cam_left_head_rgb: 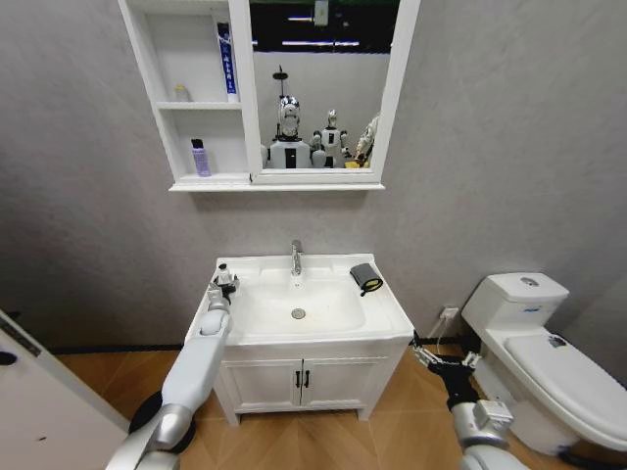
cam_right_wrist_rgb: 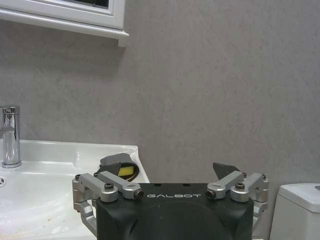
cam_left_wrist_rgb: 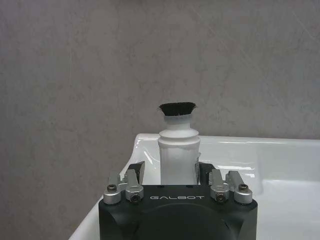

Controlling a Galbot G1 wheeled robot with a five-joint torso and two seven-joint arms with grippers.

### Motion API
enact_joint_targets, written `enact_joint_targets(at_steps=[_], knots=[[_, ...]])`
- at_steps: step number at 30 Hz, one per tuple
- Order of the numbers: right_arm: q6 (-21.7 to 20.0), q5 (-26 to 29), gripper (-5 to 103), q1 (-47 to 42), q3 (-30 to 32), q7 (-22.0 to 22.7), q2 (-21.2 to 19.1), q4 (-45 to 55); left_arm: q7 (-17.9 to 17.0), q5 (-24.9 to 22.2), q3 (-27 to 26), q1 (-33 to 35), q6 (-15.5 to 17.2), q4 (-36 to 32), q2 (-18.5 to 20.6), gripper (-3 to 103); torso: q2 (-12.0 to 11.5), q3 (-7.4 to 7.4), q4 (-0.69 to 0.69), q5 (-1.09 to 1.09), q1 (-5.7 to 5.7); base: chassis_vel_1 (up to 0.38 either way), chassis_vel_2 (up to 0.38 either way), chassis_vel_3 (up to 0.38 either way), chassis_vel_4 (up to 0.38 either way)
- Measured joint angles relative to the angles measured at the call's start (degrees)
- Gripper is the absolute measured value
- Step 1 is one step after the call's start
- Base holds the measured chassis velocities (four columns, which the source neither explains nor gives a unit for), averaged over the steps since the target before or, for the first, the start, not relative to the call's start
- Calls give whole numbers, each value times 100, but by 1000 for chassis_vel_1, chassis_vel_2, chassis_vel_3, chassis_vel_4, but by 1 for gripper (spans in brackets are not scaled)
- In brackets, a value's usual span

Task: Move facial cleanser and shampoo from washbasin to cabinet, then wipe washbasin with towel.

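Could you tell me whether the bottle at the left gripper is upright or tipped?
Upright. The bottle stands on the washbasin rim, black cap on top, between the fingers of the left gripper.

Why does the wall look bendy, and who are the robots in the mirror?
Head view: the wide lens curves the edges, so the cabinet leans outward; the mirror reflects robots standing in a dark room with ceiling strip lights. Left wrist view: the bottle between the left gripper fingers looks sharp, and the washbasin rim gleams.
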Motion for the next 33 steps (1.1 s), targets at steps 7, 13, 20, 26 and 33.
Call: enact_joint_targets(at_steps=[7,13,20,26,33], knots=[[59,-5,100,-8,14,16,-8,-46,-16,-13,16,50,58,-134,84,36,0,0,0,0,0,0,0,0,0],[65,-9,100,6,2,16,-8,-70,-115,-18,2,113,132,-330,146,32,0,0,-1,-1,0,0,0,0,0],[65,-15,100,17,-12,16,-8,-81,-635,-380,26,474,709,-1811,633,32,0,0,0,0,0,0,0,0,0],[66,-51,100,36,-57,9,-3,-141,-1298,-1286,-117,930,1659,-4135,1460,32,0,-1,1,-1,-1,0,0,0,0],[66,-132,100,44,-137,6,28,-166,-1692,-2228,-178,681,2428,-5354,2123,32,0,-1,0,-1,-1,0,0,0,0]])
